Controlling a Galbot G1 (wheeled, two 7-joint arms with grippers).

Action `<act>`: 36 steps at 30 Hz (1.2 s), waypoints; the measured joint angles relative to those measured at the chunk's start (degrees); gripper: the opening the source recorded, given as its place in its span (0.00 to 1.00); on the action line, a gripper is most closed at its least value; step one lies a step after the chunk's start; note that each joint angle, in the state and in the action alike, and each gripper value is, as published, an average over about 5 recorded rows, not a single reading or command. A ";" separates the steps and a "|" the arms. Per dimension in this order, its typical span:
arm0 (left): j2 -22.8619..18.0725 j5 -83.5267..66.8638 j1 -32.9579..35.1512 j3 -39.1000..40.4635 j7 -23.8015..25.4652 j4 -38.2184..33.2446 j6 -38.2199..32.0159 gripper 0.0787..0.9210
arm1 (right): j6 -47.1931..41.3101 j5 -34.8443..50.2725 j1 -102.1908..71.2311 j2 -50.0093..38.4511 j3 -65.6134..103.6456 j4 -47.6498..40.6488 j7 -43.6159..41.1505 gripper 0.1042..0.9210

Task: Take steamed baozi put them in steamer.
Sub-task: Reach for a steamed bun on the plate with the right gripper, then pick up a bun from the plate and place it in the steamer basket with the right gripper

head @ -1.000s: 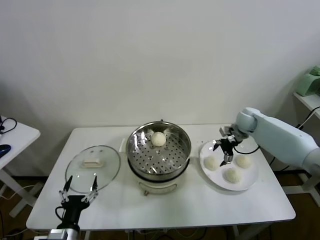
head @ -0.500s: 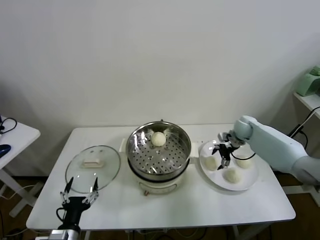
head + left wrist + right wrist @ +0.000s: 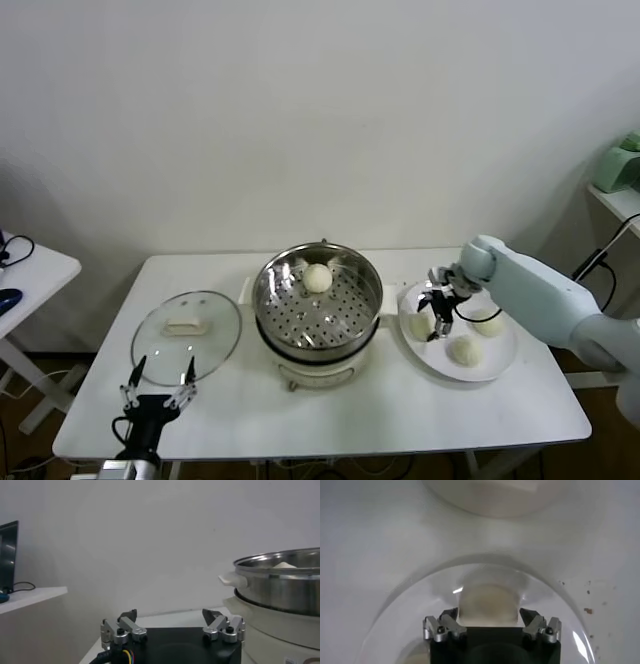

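Note:
The steamer [image 3: 268, 305] stands mid-table with one steamed baozi [image 3: 317, 277] on its perforated tray. Three more cream-white buns lie on the white plate [image 3: 492, 367]. My right gripper [image 3: 436, 318] is down over the plate's left side. In the right wrist view its fingers [image 3: 451, 620] are closing in on both sides of a baozi [image 3: 489, 602], and the bun still rests on the plate [image 3: 405, 605]. The other two buns [image 3: 489, 324] [image 3: 464, 349] lie free. My left gripper [image 3: 158, 385] hangs open at the table's front left corner, holding nothing [image 3: 170, 616].
A round glass lid [image 3: 186, 337] with a white handle lies flat left of the steamer. The steamer's steel wall [image 3: 280, 585] rises close beside the left gripper. Its white base [image 3: 495, 495] stands just left of the plate. A side table sits at far left.
My right gripper has moved left and down onto the plate's leftmost bun, and its fingers have just begun to close around it. The left arm has stayed still.

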 measured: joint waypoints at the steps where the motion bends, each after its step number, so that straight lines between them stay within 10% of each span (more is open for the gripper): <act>1: 0.00 0.00 0.01 0.00 -0.01 0.00 0.00 0.88 | 0.00 -0.01 -0.03 0.00 0.05 -0.09 -0.01 0.78; 23: -0.04 0.00 0.53 -0.09 -0.13 -0.47 0.02 0.88 | -0.46 3.44 3.43 -1.69 -1.13 0.89 0.28 0.69; 36: -0.28 0.32 0.12 0.79 -0.15 -1.16 0.17 0.88 | -3.87 22.44 23.22 -0.31 -14.28 3.40 -0.25 0.70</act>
